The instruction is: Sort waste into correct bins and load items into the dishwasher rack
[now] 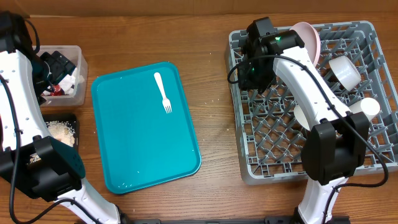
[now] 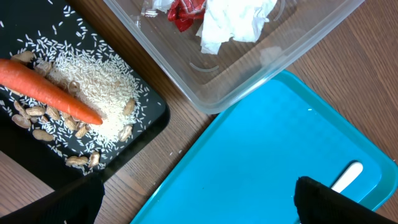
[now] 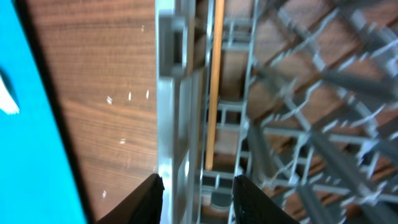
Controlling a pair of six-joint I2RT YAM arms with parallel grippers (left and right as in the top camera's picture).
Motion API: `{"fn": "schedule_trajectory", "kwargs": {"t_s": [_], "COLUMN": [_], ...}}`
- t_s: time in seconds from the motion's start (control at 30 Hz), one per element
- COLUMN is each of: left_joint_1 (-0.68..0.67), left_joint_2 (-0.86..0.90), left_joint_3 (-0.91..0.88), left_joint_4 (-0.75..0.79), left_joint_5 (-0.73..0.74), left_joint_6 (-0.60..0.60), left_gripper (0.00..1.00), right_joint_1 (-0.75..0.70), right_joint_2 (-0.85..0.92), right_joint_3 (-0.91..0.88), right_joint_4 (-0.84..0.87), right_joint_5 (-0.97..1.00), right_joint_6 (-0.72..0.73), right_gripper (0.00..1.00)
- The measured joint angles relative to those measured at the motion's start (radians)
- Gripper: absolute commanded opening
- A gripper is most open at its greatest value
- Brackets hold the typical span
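On the teal tray, the white plastic fork [image 1: 163, 93] lies 12-to-6, at 9 o'clock from the right gripper [image 3: 196, 199], whose fingers are parted and empty. The left gripper [image 2: 199, 202] is spread wide.

1. The right arm [image 1: 298, 68] hides part of the pink plate [image 1: 309, 37] and most of a white bowl [image 1: 297, 115].
2. The left arm [image 1: 15, 99] covers part of the clear tub [image 1: 78, 74] (the red wrapper [image 1: 57, 90] barely peeks out).
3. Up close, the rack [image 3: 323, 81] looks blurry.
4. Only a bit of the fork [image 2: 346, 176] shows in the left wrist view.
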Motion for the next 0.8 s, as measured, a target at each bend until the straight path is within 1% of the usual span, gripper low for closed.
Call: {"fn": "schedule_trajectory", "kwargs": {"t_s": [0.03, 0.1, 0.13, 0.2, 0.4, 0.57, 0.67, 0.8], "left_joint_1": [0.000, 0.000, 0.000, 0.000, 0.000, 0.000, 0.000, 0.000], "left_joint_2": [0.000, 0.000, 0.000, 0.000, 0.000, 0.000, 0.000, 0.000], "left_joint_3": [0.000, 0.000, 0.000, 0.000, 0.000, 0.000, 0.000, 0.000], "left_joint_4": [0.000, 0.000, 0.000, 0.000, 0.000, 0.000, 0.000, 0.000], "left_joint_5": [0.000, 0.000, 0.000, 0.000, 0.000, 0.000, 0.000, 0.000], "left_joint_6": [0.000, 0.000, 0.000, 0.000, 0.000, 0.000, 0.000, 0.000], "left_gripper": [1.00, 1.00, 1.00, 1.00, 1.00, 1.00, 1.00, 1.00], "right_joint_1": [0.002, 0.011, 0.020, 0.053, 0.224, 0.368, 0.424, 0.445], "right_joint_2": [0.000, 0.000, 0.000, 0.000, 0.000, 0.011, 0.059, 0.171], "right_joint_3": [0.005, 0.029, 0.047, 0.086, 0.122, 0.122, 0.127, 0.129], "right_joint_4": [-0.008, -0.009, -0.006, 0.023, 0.234, 0.394, 0.453, 0.499], "right_joint_5": [-0.012, -0.044, -0.058, -0.088, -0.125, -0.072, -0.024, 0.010], "right_joint_6": [0.003, 0.014, 0.019, 0.024, 0.090, 0.174, 0.195, 0.209], "right_gripper": [0.43, 0.57, 0.78, 1.00, 1.00, 1.00, 1.00, 1.00]}}
